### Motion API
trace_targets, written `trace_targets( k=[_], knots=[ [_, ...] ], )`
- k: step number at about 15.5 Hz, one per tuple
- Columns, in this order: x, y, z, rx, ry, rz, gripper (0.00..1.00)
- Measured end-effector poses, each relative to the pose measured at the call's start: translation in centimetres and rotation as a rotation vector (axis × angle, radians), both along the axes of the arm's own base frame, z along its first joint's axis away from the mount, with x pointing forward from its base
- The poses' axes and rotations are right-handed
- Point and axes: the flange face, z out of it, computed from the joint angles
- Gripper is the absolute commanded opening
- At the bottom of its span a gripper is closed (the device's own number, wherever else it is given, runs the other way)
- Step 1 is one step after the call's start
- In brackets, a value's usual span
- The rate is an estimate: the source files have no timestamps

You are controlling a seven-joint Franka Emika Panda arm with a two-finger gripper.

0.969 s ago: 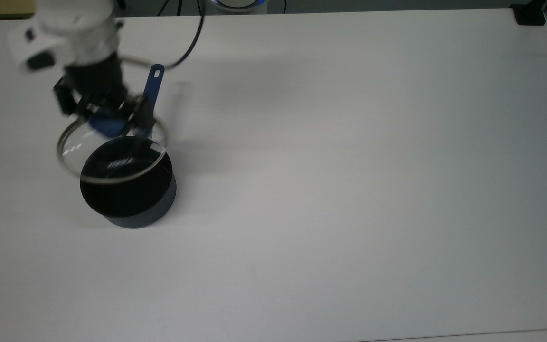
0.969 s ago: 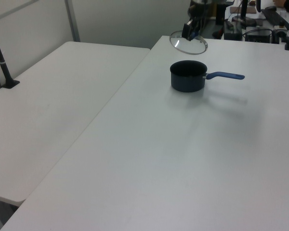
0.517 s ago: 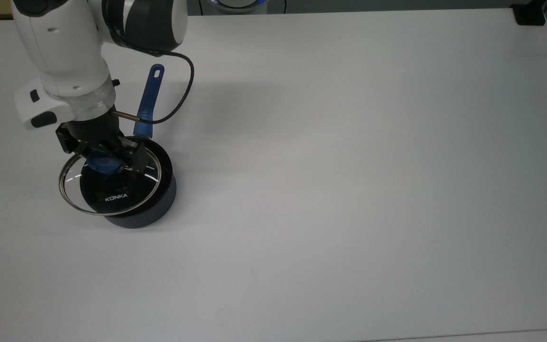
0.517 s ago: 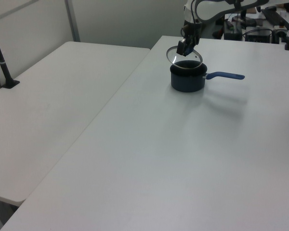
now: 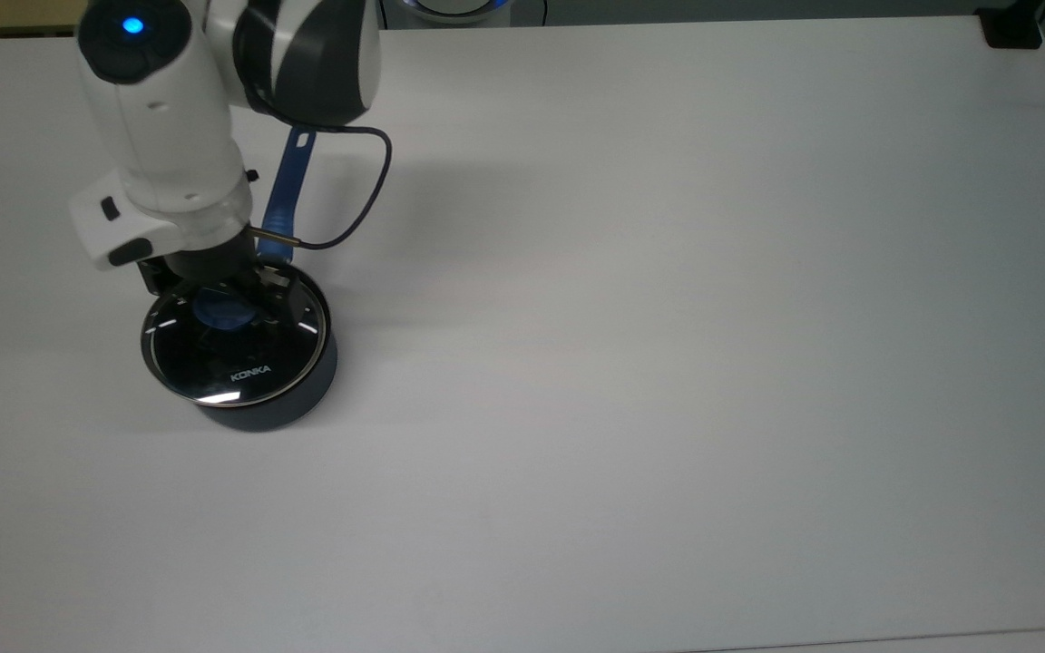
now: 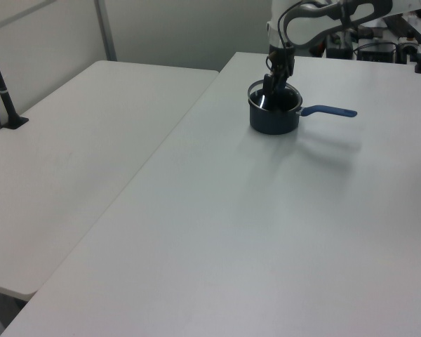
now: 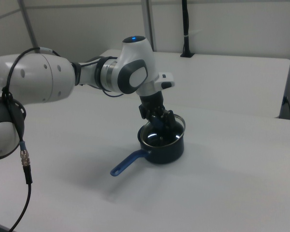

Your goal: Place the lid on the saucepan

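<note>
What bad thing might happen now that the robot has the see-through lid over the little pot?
Two things could go wrong. In the right view the lid looks tilted on the saucepan, so if the hand lets go of the blue knob now, the lid might slip or clatter. Also, the hand is pressing close to the rim, so a sideways pull might slide the saucepan across the table.
</note>
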Motion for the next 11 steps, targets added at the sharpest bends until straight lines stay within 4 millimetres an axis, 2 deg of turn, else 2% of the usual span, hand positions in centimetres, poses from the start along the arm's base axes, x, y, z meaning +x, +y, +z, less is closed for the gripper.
trace_targets(
  k=[1,2,3,7,9,11],
  knots=[
    [-0.1,0.2,-0.1,-0.003,0.005,0.005,0.43],
    [-0.1,0.4,-0.1,-0.006,0.006,0.009,0.76],
    [-0.2,0.5,-0.1,-0.006,0.008,0.010,1.00],
    [-0.4,0.5,0.3,-0.007,0.004,0.007,1.00],
    [-0.6,0.5,1.7,-0.010,-0.014,0.002,1.00],
    [-1.2,0.5,4.2,-0.010,-0.028,-0.009,1.00]
  ],
)
